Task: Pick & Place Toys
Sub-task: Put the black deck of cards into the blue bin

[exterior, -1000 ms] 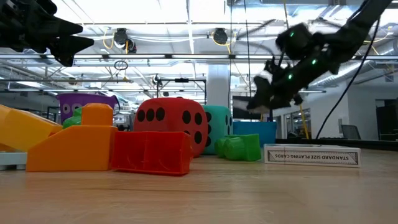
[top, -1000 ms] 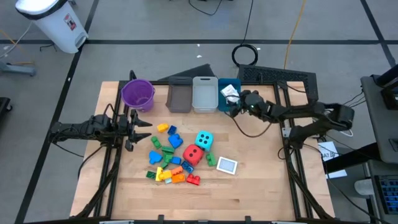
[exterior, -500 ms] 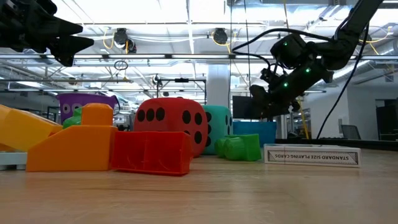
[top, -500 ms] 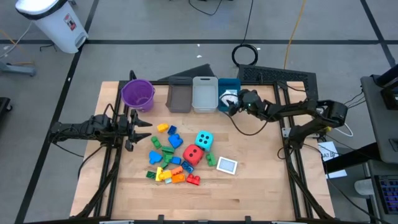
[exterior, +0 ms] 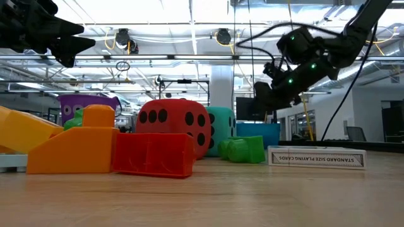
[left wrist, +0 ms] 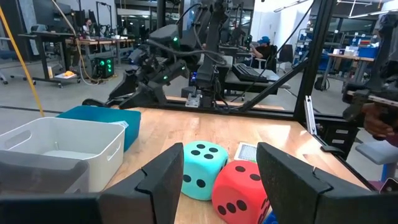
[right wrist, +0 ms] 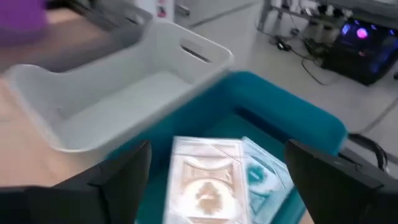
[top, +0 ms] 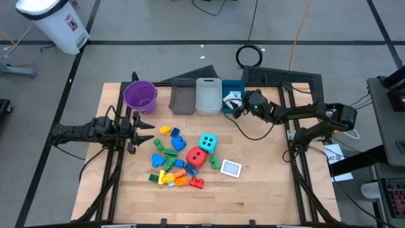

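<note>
Several coloured bricks, a red die, a cyan die and a white flat card pack lie on the table's middle. Two more white flat packs lie inside the blue bin. My right gripper hangs open and empty just above that bin, fingers either side of the packs in the right wrist view. My left gripper waits open at the table's left, raised, facing the dice.
A purple bucket, a grey bin and a white bin stand in a row along the far edge, left of the blue bin. Bare wood runs along the near edge and the right side.
My right gripper has gone a little toward the table's left over the blue bin, dipped toward it, then risen slightly. The white packs lie still in the bin.
</note>
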Controlling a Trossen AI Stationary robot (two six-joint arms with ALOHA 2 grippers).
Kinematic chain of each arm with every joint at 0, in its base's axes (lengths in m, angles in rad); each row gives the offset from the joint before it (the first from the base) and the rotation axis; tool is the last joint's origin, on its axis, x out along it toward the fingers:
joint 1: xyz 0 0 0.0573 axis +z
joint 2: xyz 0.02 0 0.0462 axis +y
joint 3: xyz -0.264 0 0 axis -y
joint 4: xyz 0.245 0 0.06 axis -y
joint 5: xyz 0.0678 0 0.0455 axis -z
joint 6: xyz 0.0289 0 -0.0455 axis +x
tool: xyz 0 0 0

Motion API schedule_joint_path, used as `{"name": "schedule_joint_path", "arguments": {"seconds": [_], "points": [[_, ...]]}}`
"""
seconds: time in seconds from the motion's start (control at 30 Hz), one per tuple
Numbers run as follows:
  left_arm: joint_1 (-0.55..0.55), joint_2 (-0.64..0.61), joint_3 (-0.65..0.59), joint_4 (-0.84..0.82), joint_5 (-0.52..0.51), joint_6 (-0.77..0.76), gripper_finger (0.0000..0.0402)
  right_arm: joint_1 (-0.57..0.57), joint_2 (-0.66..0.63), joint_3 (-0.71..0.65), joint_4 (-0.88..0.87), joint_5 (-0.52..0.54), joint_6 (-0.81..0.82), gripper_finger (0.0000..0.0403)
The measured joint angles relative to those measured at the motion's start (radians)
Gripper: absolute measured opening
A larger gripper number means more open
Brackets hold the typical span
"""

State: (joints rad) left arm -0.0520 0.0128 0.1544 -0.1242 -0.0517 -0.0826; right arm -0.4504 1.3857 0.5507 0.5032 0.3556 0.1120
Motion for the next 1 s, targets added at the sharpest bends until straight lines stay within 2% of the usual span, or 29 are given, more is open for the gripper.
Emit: {"name": "schedule_joint_path", "arguments": {"seconds": [0.23,0.33,0.47,0.57,0.73,0.87,1.0], "points": [[0.0,0.0,0.0,0.0,0.0,0.0,0.0209,0.128,-0.101,0.0,-0.067,-0.232,-0.005,0.0332],[0.0,0.0,0.0,0.0,0.0,0.0,0.0209,0.235,-0.128,0.0,-0.1,-0.302,-0.001,0.0329],[0.0,0.0,0.0,0.0,0.0,0.0,0.0209,0.428,-0.132,0.0,-0.097,-0.331,0.007,0.0329],[0.0,0.0,0.0,0.0,0.0,0.0,0.0209,0.584,-0.107,0.0,-0.051,-0.289,0.007,0.0329],[0.0,0.0,0.0,0.0,0.0,0.0,0.0209,0.81,-0.062,0.006,-0.048,-0.087,0.023,0.0329],[0.0,0.0,0.0,0.001,0.0,0.0,0.0209,0.921,-0.016,0.085,-0.169,0.039,0.139,0.0329],[0.0,0.0,0.0,0.0,0.0,0.0,0.0209,0.997,0.066,0.169,-0.272,0.073,0.189,0.0329]]}}
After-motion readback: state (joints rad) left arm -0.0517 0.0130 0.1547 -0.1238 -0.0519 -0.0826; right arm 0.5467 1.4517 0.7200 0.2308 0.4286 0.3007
